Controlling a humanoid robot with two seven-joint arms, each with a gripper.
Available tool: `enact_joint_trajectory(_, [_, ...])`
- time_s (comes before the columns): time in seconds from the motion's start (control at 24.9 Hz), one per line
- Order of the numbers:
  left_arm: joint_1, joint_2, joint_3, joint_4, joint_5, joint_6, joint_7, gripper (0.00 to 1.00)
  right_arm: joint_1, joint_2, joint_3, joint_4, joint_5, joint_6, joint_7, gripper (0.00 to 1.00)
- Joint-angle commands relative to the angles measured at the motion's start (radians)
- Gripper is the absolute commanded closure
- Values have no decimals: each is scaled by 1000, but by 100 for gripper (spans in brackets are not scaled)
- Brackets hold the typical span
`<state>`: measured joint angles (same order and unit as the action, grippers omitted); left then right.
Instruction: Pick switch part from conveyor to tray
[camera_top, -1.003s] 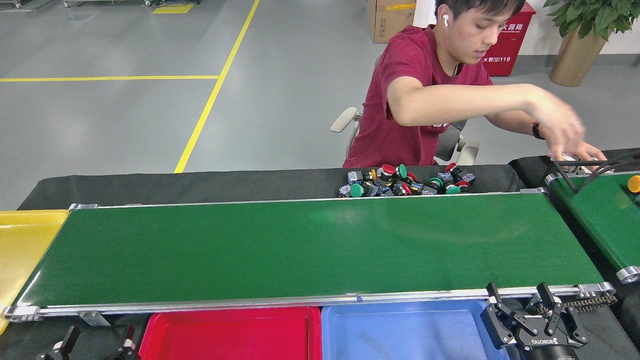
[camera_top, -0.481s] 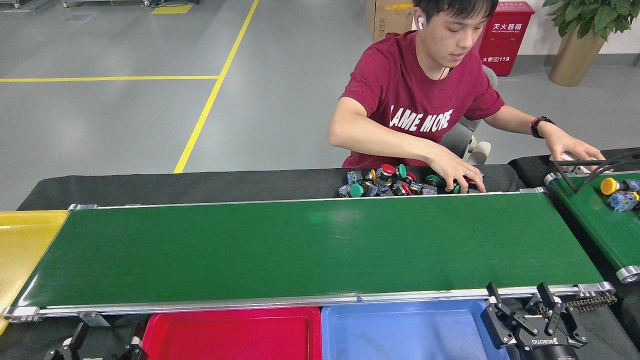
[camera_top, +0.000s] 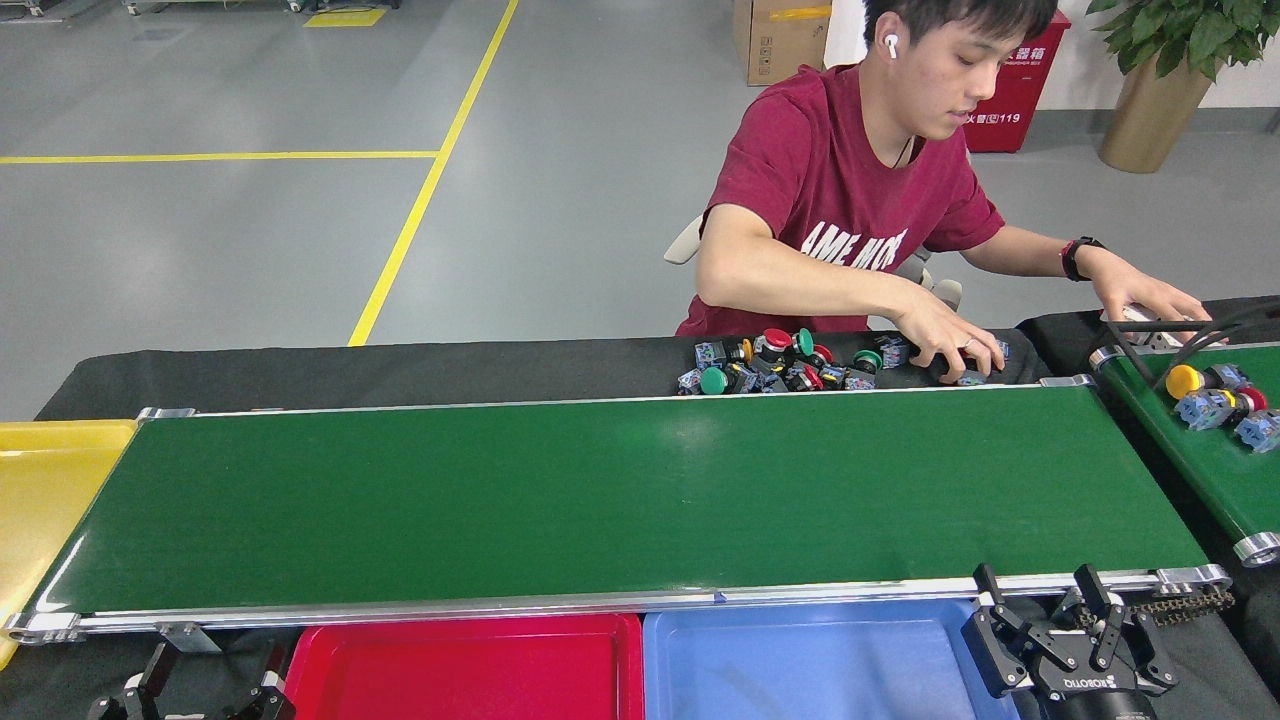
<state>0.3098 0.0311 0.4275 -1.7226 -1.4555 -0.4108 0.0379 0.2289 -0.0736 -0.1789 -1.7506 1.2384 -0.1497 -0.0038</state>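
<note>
Person in a maroon shirt (camera_top: 800, 180) sits beyond the belt; potted plant (camera_top: 1165, 70), cardboard box (camera_top: 775, 40) behind.

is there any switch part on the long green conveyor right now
No, the conveyor belt is bare from end to end; the switch parts lie in a pile on the black cloth behind it, and a few sit on the shorter belt.
</note>
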Motion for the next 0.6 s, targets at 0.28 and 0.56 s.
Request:
enact_joint_trajectory(0.28, [-8,-4,10,-46,3,6,8,0,-2,2,-4,-17,1,2,-10,1])
enact_joint_trajectory(0.56, [-11,1,2,-46,3,3,-3,0,-2,2,-2,-17,1,1,-10,1])
